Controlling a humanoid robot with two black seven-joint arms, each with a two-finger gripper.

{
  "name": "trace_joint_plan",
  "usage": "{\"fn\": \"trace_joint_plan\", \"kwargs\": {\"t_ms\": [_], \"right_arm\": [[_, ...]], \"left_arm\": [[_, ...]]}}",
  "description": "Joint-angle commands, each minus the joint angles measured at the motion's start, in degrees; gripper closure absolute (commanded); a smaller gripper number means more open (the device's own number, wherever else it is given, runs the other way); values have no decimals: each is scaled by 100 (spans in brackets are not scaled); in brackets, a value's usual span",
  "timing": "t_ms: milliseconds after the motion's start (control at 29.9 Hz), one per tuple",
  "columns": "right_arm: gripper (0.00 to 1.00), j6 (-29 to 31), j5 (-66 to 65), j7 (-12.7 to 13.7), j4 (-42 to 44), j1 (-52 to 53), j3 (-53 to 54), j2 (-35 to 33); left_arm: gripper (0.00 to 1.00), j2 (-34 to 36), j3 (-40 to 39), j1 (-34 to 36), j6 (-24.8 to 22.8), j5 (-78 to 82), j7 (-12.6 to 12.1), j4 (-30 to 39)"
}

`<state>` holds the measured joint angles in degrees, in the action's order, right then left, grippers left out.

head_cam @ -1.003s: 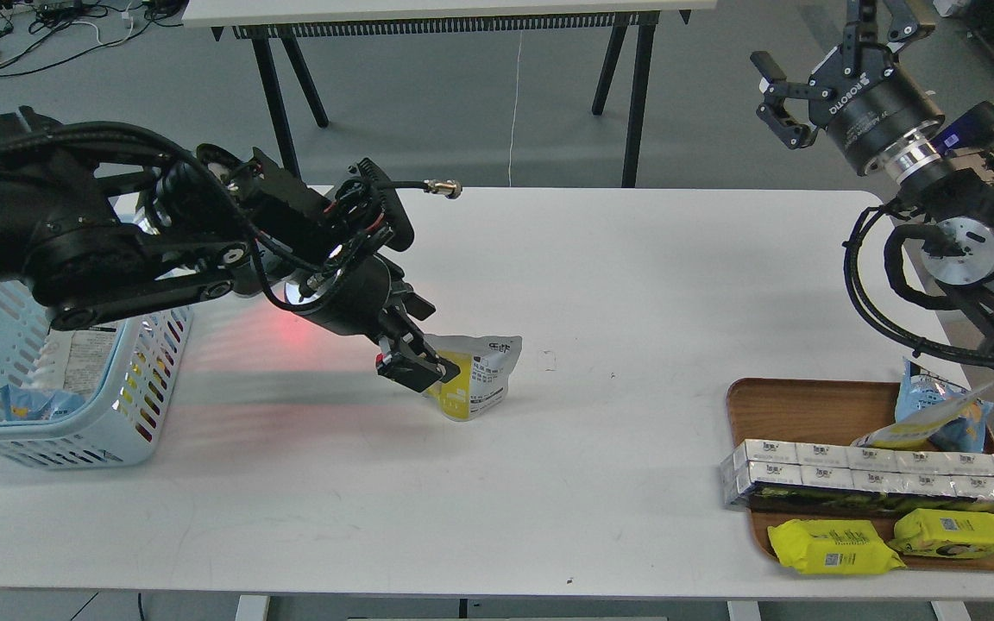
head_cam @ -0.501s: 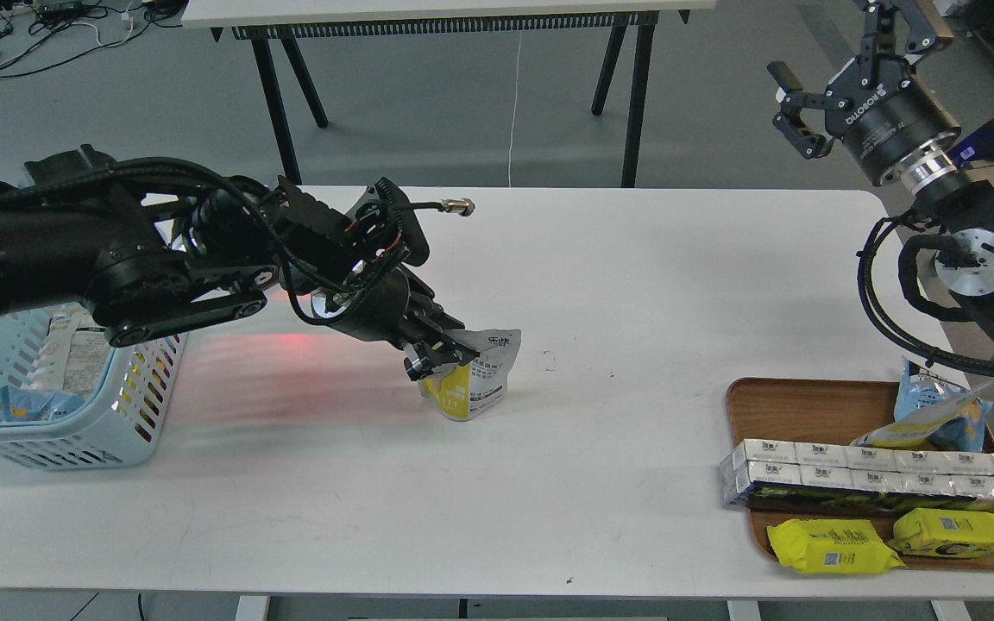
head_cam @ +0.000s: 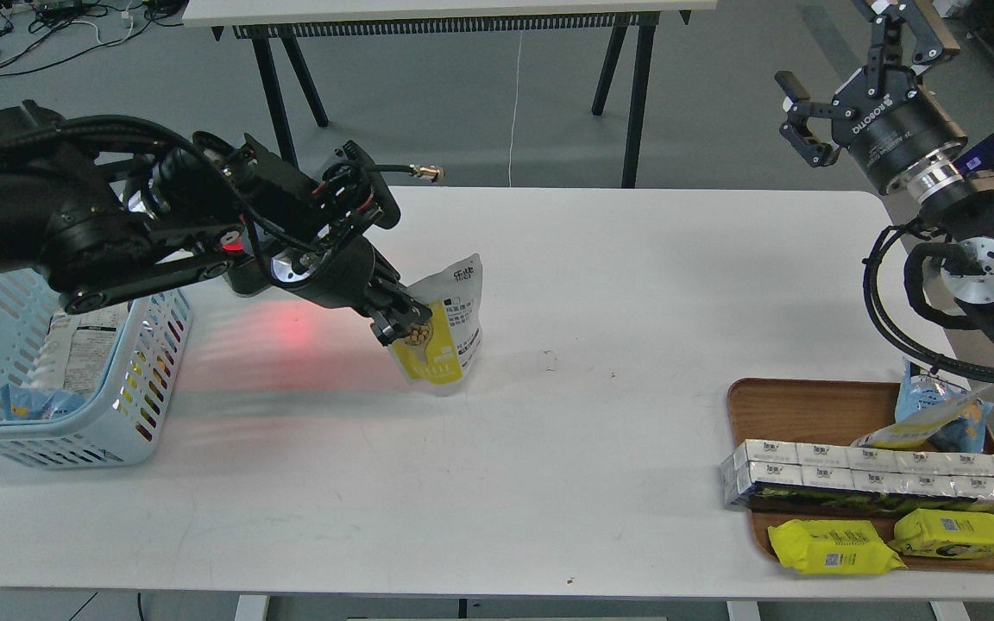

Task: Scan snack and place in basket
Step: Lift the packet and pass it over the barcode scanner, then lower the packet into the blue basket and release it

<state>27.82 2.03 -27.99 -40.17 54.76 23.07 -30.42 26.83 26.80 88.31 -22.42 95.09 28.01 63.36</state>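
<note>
A brown wooden tray (head_cam: 808,398) at the white table's (head_cam: 618,285) right end carries two bright-yellow packs (head_cam: 833,547), a row of silver-white cartons (head_cam: 877,470) and a blue-and-yellow bag (head_cam: 937,412); a second table (head_cam: 454,10) stands behind

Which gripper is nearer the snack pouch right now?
Left. The left gripper has its jaws closed on the snack pouch, over the table. The right gripper is raised far off to the right, jaws open.
</note>
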Motion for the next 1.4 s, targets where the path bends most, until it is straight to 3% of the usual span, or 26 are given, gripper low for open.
{"fn": "trace_joint_plan", "kwargs": {"t_ms": [0,434,769,1036,1370], "right_arm": [[1,4,0,-1,-8,-1,49,1],[1,-5,0,-1,-17,-1,137,80],[1,-5,0,-1,-26,-1,137,97],[1,-13,0,-1,-17,-10,163,115],[1,-22,0,-1,0,-1,154,150]], "left_arm": [[100,348,44,335,10,27,-1,-52],[100,1728,79,573,27,203,-1,45],[100,2027,44,432,19,220,-1,89],[100,3230,-254,1416,-201,159,-1,273],[100,4812,-211,1321,-210,176,-1,712]]}}
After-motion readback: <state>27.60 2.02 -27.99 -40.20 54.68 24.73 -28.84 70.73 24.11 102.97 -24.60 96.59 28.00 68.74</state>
